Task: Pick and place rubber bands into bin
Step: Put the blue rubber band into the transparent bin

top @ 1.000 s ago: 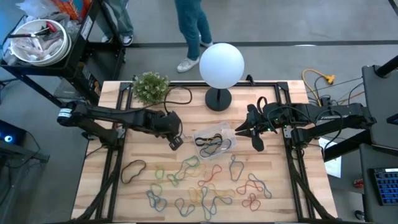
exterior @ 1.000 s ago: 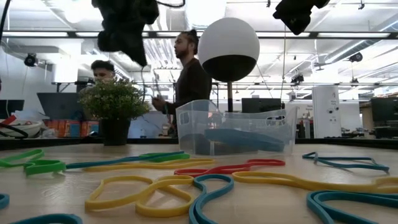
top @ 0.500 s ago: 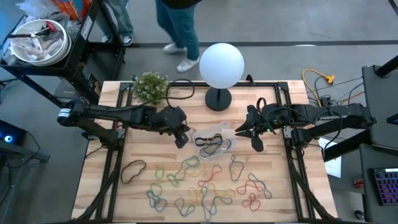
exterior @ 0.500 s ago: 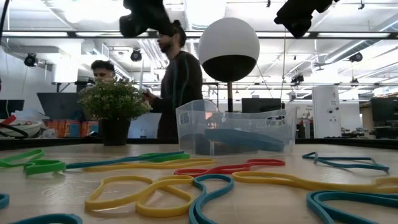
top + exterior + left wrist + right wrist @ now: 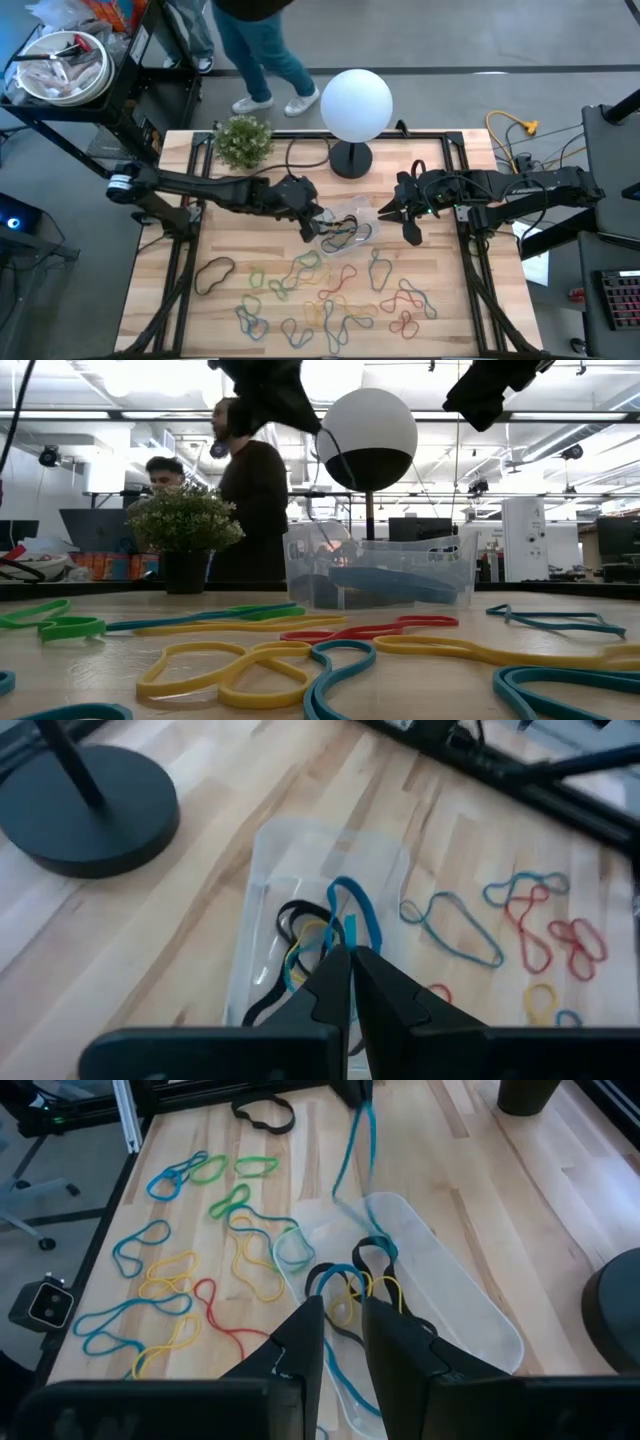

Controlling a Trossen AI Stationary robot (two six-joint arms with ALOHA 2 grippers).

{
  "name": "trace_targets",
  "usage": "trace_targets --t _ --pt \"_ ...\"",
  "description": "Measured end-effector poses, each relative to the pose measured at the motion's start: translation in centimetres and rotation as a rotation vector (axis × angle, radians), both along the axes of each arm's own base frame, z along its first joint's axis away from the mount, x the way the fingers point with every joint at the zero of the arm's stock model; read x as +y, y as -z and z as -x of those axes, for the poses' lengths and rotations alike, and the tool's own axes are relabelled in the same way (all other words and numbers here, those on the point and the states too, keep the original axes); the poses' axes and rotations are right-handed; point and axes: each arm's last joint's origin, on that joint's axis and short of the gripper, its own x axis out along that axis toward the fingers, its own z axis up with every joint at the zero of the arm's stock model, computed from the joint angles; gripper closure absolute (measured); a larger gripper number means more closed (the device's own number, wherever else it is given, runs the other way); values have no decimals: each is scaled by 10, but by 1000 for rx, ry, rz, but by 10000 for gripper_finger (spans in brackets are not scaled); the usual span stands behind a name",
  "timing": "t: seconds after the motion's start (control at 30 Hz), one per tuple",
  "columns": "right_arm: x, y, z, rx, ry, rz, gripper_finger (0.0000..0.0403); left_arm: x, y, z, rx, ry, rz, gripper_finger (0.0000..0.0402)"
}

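Observation:
The clear bin (image 5: 362, 214) stands at the table's middle with black, yellow and blue rubber bands (image 5: 350, 1285) in it. Several loose coloured rubber bands (image 5: 330, 300) lie flat on the wood nearer the front edge. My left gripper (image 5: 314, 226) hovers over the bin's left end, shut on a blue rubber band (image 5: 367, 1135). To the right of the bin, above the table, my right gripper (image 5: 412, 228) waits. Its fingers (image 5: 305, 1335) stand a little apart with nothing between them. My left gripper pinches the blue band's upper end (image 5: 352, 930) between its two shut fingertips, slanting down from the table's left. The band hangs slack below the fingers, and its lower end (image 5: 338, 1195) reaches down into the bin.
A white globe lamp (image 5: 356, 103) on a black base (image 5: 350, 158) stands just behind the bin. A potted plant (image 5: 243, 140) sits at the far left. A person walks past behind the table. A black band (image 5: 213, 272) lies at the near left.
My left gripper has travelled toward the table's right edge, from left of the bin to over the bin's left end, and has tipped up somewhat, staying shut on the blue band. The person behind the table has walked toward the left.

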Motion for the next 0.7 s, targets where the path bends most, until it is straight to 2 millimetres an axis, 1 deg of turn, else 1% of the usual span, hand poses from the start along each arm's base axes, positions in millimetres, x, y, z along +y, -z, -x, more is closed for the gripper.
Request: trace_targets --t 0.13,0.3,0.57,0.63,0.7 --pt "0 0 0 -3 0 0 335 -1 14 -12 31 18 -7 402" --pt "0 0 0 -4 0 -1 335 -2 25 -19 65 28 0 402" --pt "0 0 0 -4 0 -1 335 -2 26 -19 73 62 -31 401" --pt "0 0 0 -4 0 -1 335 -2 25 -19 74 69 -38 394" --pt "0 0 0 -5 0 -1 335 -2 25 -19 74 71 -40 379"
